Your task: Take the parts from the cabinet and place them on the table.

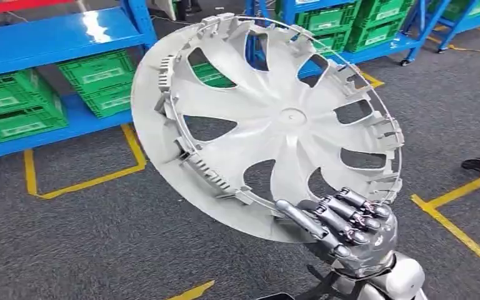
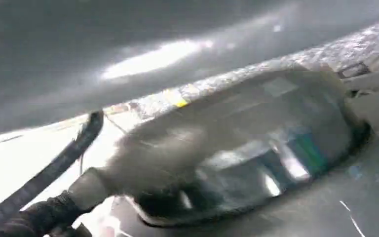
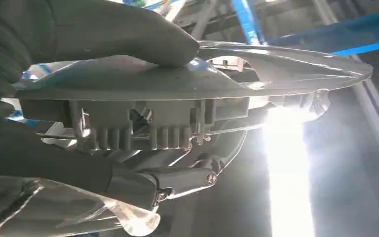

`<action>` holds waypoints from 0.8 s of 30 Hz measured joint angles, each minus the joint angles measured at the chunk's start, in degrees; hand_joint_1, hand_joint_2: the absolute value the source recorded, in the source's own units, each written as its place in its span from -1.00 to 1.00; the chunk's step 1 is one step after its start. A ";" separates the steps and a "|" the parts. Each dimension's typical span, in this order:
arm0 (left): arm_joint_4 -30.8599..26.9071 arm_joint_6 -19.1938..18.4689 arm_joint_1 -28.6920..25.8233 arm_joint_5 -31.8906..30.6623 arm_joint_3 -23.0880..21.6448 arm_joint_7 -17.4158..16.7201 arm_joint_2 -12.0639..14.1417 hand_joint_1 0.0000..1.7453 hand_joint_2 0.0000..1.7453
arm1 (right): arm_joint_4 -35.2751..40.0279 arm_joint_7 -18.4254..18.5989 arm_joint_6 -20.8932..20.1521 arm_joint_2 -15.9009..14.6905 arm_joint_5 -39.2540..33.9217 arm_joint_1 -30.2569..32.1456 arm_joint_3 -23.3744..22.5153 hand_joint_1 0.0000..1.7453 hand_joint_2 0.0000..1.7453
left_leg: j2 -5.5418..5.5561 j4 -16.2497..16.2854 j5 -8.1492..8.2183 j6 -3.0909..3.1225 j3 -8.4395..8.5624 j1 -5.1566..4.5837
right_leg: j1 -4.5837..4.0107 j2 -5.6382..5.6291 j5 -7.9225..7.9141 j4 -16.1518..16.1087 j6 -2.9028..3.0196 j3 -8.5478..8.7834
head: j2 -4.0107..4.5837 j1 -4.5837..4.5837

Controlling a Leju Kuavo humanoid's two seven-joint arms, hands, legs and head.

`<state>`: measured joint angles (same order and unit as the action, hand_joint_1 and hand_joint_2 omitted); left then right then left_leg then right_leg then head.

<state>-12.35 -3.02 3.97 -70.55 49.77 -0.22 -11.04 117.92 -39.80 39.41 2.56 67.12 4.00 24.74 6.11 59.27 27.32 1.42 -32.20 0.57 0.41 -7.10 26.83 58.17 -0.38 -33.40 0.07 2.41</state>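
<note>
Dark fingers point(image 1: 350, 219) of the right hand point(image 1: 350, 228) clamp the lower rim of a pale grey plastic wheel cover point(image 1: 269, 119), held tilted above grey carpet point(image 1: 87, 244) striped with yellow tape point(image 1: 84, 181). Behind stand blue shelving point(image 1: 56, 34) and green crates point(image 1: 97, 78). The left wrist view is too blurred to tell that hand's state.

Grey spoked wheel cover point(image 1: 275, 119), inner side facing camera, tilted, held up by its lower rim
</note>
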 joint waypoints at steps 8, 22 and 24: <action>0.00 0.13 0.10 0.00 0.02 0.31 -0.59 -1.00 -1.00 | 0.00 0.00 0.02 0.07 0.35 -0.07 -0.07 1.00 1.00 | -6.24 -2.92 -0.75 0.33 0.61 -0.02 | 0.28 5.97 5.83 10.57 -2.17 -6.70 | 0.00 0.35; 0.00 0.74 0.34 -0.07 0.02 1.42 -0.96 -1.00 -1.00 | 0.02 0.00 0.02 0.17 1.22 0.19 -0.15 1.00 1.00 | -8.31 3.09 4.34 -2.50 -0.96 -0.03 | 0.60 7.75 0.31 -0.92 0.04 0.76 | 0.00 -0.07; 0.00 0.66 0.20 -0.07 0.02 1.44 -0.96 -1.00 -1.00 | 0.02 0.00 0.02 0.26 1.33 0.18 -0.13 1.00 1.00 | -6.69 12.78 8.87 -2.73 -4.96 0.04 | 0.52 6.18 0.15 -0.86 0.29 0.51 | 0.00 -0.18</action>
<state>-12.35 -2.36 4.18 -70.62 49.79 1.22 -12.00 117.94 -39.80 39.43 2.82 68.46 4.18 24.61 -0.58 72.05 36.19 -1.31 -37.16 0.61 0.93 -0.92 26.98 57.31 -0.09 -32.89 0.07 2.23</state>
